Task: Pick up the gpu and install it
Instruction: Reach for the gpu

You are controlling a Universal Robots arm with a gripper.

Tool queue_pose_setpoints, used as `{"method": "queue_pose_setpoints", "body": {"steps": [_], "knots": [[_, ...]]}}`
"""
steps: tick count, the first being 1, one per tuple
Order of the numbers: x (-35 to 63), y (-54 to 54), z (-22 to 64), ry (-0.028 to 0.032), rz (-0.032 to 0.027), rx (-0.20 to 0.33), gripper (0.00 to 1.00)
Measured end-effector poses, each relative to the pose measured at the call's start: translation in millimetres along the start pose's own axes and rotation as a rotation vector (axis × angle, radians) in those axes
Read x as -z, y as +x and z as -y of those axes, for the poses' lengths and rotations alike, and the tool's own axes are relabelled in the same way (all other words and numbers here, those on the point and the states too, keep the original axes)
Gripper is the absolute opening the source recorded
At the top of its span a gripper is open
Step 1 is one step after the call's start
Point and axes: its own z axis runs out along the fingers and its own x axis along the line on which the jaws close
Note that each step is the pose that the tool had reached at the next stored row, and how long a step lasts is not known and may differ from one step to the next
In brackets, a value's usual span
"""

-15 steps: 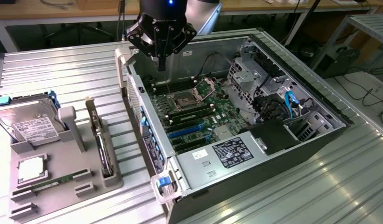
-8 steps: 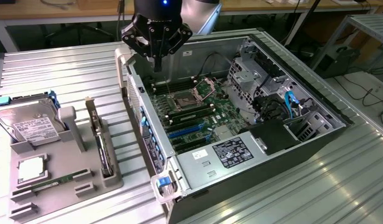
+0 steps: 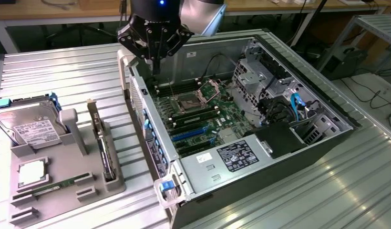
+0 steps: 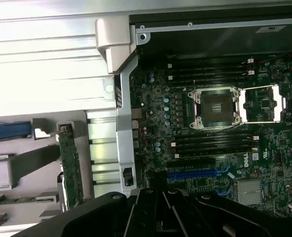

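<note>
In the exterior view I see the gpu (image 3: pixel 106 152) standing on edge in the gray holder (image 3: pixel 71 162), its lower edge hidden in the slot, at 7 o'clock from the gripper (image 3: pixel 155 64). The jaws are together and empty above the case (image 3: pixel 278 191) rear corner. The arm is cropped at 12 o'clock. The motherboard (image 3: pixel 202 119) lies exposed.

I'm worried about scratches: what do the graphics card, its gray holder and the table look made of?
Graphics card: green circuit board, matte, with what looks like a silvery metal end bracket. Holder: dull gray with moulded slots, probably plastic. Table: ribbed silvery sheet with soft glare, likely aluminium.
</note>
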Motion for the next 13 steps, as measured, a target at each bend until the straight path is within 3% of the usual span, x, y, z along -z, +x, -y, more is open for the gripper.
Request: {"method": "queue_pose_setpoints", "body": {"steps": [13], "knots": [[0.7,20.4,4.6,-0.0008,0.0,0.0,0.11]]}}
